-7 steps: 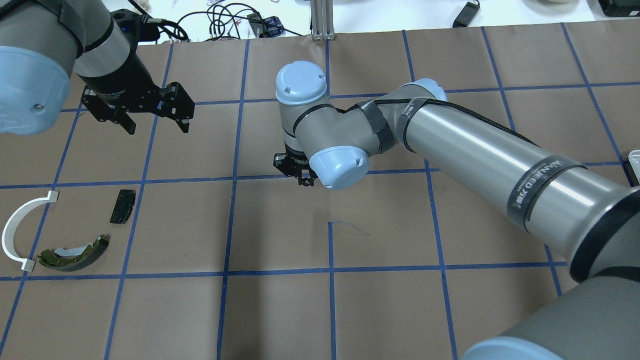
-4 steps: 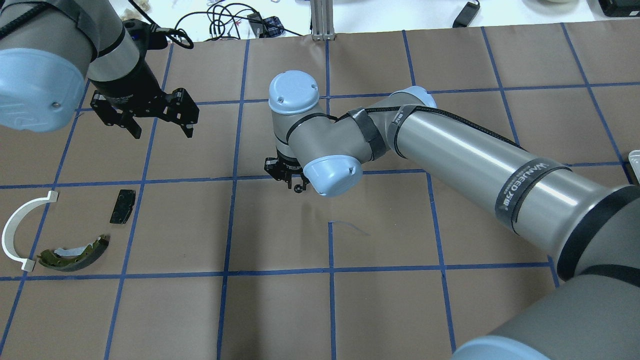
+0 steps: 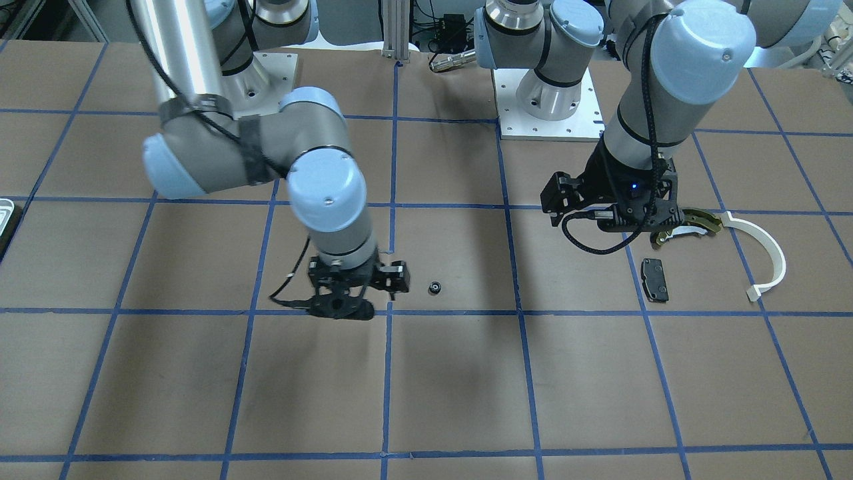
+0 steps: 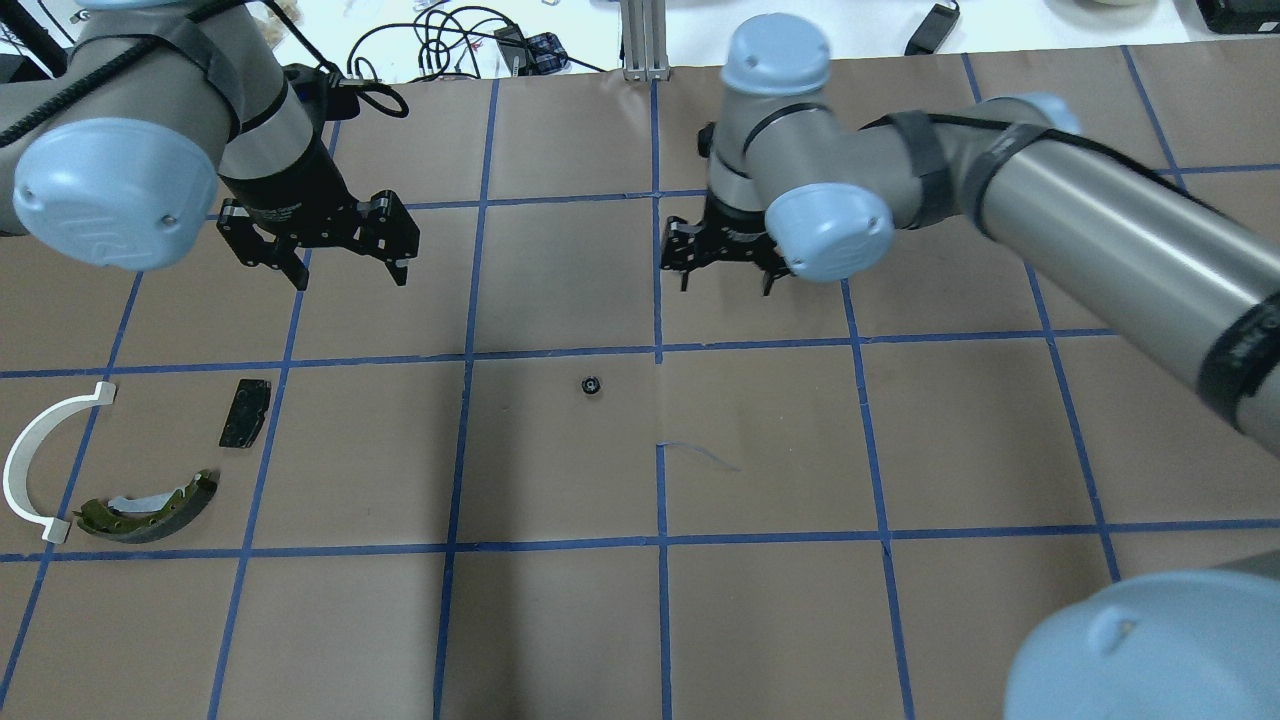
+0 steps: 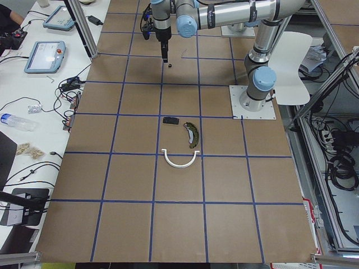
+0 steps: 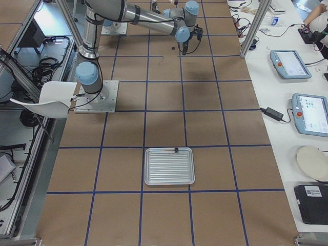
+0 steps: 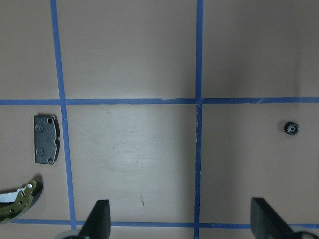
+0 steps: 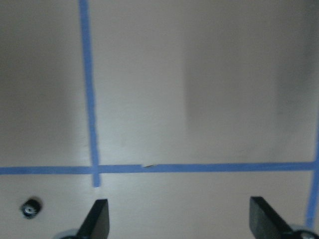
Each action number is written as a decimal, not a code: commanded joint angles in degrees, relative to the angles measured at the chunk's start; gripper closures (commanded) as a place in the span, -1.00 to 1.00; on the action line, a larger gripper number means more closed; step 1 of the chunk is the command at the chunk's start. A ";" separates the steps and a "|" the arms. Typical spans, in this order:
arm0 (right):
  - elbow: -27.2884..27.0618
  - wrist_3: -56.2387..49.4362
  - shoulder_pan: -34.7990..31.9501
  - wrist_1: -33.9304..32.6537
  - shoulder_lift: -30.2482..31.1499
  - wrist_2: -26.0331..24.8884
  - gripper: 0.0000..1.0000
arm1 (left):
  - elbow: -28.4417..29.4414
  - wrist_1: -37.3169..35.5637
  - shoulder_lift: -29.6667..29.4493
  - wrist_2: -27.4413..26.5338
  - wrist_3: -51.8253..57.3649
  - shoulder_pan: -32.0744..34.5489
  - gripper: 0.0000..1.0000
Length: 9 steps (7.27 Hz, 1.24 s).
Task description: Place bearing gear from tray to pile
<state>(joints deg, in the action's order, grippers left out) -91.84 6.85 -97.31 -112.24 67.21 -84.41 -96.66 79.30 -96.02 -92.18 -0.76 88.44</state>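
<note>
Brown paper covers the table (image 4: 560, 620), and blue tape (image 4: 663, 600) marks it into a grid of squares. We see the small black round bearing gear (image 4: 591, 385) lying by itself on the paper in a square near the table's middle, close to a crossing of 2 tape lines. Nothing touches it. In the right wrist view it sits in the lower left corner, just beside 1 finger.

We find the right gripper (image 4: 725, 288) in the next square, on the side away from the robot, near the gear but not over it. Its 2 fingers are spread wide with only bare paper between them.

Off to the robot's left, the left gripper (image 4: 350, 278) hangs with its 2 fingers spread wide as well, gripping nothing. Its wrist camera takes in the gear at the right.

Well apart from the gear lies the pile (image 5: 192, 134), 3 loose parts near one another but not touching: an olive-gold curved brake shoe (image 4: 165, 518), a white curved plastic arc (image 4: 33, 415) and a small black rectangular pad (image 4: 245, 412). In the front-facing view the left gripper hides 1 end of the brake shoe.

At the table's opposite end we see the shallow, ribbed, silvery rectangular tray (image 6: 169, 169) with rounded corners. A small dark item sits at its far rim, too small for us to make out.
</note>
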 commanded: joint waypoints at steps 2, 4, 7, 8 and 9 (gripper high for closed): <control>-0.01 -40.84 23.59 7.38 3.71 -1.97 -1.00 | -6.33 -14.90 -6.43 0.95 -7.82 9.61 -1.00; -0.01 -61.43 34.50 7.13 3.63 -9.00 -1.00 | -6.79 -19.61 -11.36 1.47 -8.99 15.16 -1.00; 0.08 -73.46 44.80 6.08 1.27 -9.37 -1.00 | -7.05 -21.55 -16.11 4.99 -8.82 16.06 -1.00; 0.69 -76.95 45.36 5.64 0.30 -9.71 -1.00 | -7.05 -21.55 -17.17 4.91 -8.73 16.32 -1.00; 0.43 -83.25 45.36 5.72 0.03 -9.37 -1.00 | -7.05 -22.42 -18.14 4.82 -8.55 16.58 -0.93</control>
<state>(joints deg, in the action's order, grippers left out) -91.43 -70.07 -52.72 -106.37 67.98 -93.88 -103.70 57.57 -112.88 -87.34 -9.48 104.70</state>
